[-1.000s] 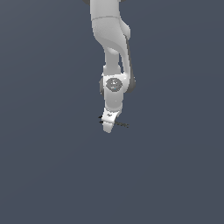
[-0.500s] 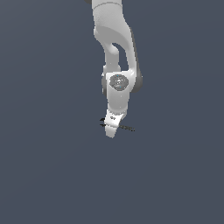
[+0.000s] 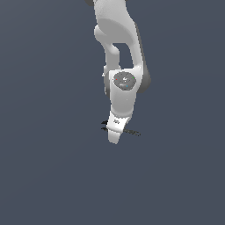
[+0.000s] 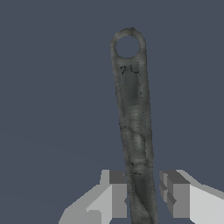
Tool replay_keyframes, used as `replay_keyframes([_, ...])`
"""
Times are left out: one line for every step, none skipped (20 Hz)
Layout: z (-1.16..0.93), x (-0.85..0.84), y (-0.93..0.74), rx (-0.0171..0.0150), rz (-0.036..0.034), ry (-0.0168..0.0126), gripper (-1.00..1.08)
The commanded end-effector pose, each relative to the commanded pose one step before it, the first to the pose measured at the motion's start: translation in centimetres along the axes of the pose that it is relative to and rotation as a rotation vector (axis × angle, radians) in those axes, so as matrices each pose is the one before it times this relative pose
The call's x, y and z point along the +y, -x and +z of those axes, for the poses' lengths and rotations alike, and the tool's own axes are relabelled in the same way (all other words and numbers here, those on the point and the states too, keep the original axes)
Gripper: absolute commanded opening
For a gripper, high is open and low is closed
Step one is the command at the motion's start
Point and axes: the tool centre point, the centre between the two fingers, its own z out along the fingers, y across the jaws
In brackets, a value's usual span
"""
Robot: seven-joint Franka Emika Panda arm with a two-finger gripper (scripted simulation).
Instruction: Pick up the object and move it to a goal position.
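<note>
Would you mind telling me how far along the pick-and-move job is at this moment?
Done: the gripper has closed on and lifted the flat dark strip with a ring end, a finger on each side. In hand: the fingers hold it, and it moves along with the gripper. Left: carrying it on to the goal, which isn't visible.

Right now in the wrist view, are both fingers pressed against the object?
Yes. The object runs between the fingers, and the gripper is closed on it.
</note>
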Motion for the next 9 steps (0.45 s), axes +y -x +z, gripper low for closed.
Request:
replay_keyframes([-0.472,0.487,-0.324,-0.00065,0.00039,-0.00019,-1.00])
replay_keyframes([-0.116,0.123,-0.082,-0.00039,0.00009,0.00028,-1.00])
replay_keyframes([-0.082,0.097,-0.062,0.00000,0.00000,0.00000,-1.00])
replay_keyframes([-0.053,0.071,-0.042,0.00000,0.00000,0.00000,-1.00])
replay_keyframes([-0.030,0.042,-0.027,-0.00041,0.00000,0.00027,-1.00])
replay_keyframes([0.003,0.019,-0.002,0.00000,0.00000,0.00000,-1.00])
replay_keyframes([0.031,-0.006,0.017,0.00000,0.00000,0.00000,-1.00])
replay_keyframes([0.047,-0.025,0.029,0.00000,0.00000,0.00000,-1.00])
replay_keyframes([0.018,-0.011,0.011,0.00000,0.00000,0.00000,-1.00])
